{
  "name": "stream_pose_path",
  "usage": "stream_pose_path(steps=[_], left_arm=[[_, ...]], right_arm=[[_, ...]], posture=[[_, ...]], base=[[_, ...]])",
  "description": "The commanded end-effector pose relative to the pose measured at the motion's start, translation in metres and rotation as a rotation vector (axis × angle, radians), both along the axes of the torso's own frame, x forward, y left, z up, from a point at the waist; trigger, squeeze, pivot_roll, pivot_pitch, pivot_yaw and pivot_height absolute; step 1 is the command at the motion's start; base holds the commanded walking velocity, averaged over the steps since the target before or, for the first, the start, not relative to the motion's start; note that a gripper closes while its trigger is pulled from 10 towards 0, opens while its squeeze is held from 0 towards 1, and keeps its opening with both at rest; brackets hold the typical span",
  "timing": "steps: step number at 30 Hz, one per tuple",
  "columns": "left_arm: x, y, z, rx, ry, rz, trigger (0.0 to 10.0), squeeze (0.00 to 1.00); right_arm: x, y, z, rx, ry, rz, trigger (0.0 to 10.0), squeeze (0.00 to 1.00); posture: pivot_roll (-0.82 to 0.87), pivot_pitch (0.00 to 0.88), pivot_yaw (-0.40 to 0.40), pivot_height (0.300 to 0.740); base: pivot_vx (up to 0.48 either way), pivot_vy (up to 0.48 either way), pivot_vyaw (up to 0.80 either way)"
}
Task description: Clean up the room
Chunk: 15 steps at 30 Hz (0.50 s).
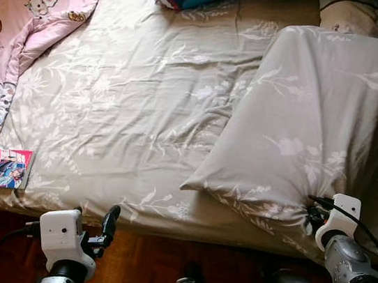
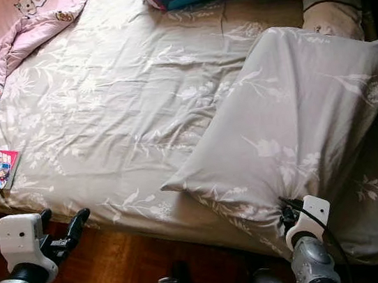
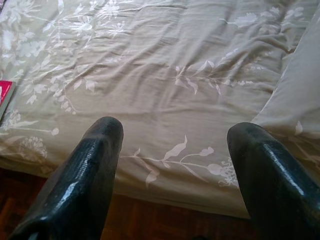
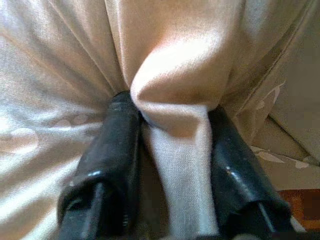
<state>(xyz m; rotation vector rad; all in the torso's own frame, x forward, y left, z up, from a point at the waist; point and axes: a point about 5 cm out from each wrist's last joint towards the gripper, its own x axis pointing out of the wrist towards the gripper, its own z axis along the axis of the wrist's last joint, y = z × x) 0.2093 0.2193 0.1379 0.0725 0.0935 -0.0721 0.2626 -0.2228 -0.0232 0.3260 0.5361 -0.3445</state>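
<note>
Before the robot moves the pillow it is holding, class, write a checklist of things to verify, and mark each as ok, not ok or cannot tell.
1. Right gripper shut on the pillow fabric: ok.
2. Grip at the pillow's near edge, bunched cloth only: ok, but may slip.
3. Left gripper open and free at the bed's edge: ok.
4. Bed sheet bare beside the pillow: ok.
5. Comic book lies apart from the pillow: ok.
6. Pillow's weight: cannot tell.

The pillow [image 1: 313, 124] was soft matt cloth, bunched into folds between the right gripper's [image 4: 170, 125] glossy black jaws. Ahead of the left gripper's [image 3: 172, 145] shiny, finely textured jaws lay the creased cloth bedsheet [image 1: 127, 101]. The floor [image 1: 137, 275] was polished wood.
</note>
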Motion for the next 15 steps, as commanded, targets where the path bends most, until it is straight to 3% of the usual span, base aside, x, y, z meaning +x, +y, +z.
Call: stream_pose_path(steps=[1, 15], left_arm=[[-0.0051, 0.0082, -0.0050, 0.013, 0.036, 0.034, 10.0, 0.00], [-0.0015, 0.0092, -0.0045, 0.013, 0.035, 0.036, 10.0, 0.00]], right_arm=[[-0.0275, 0.0257, -0.0287, 0.064, 0.153, 0.063, 0.0, 0.00], [-0.0281, 0.0254, -0.0288, 0.062, 0.149, 0.045, 0.0, 0.00]], posture=[[0.20, 0.483, 0.254, 0.740], [0.20, 0.493, 0.258, 0.740]], base=[[0.000, 0.000, 0.00], [0.000, 0.000, 0.00]])
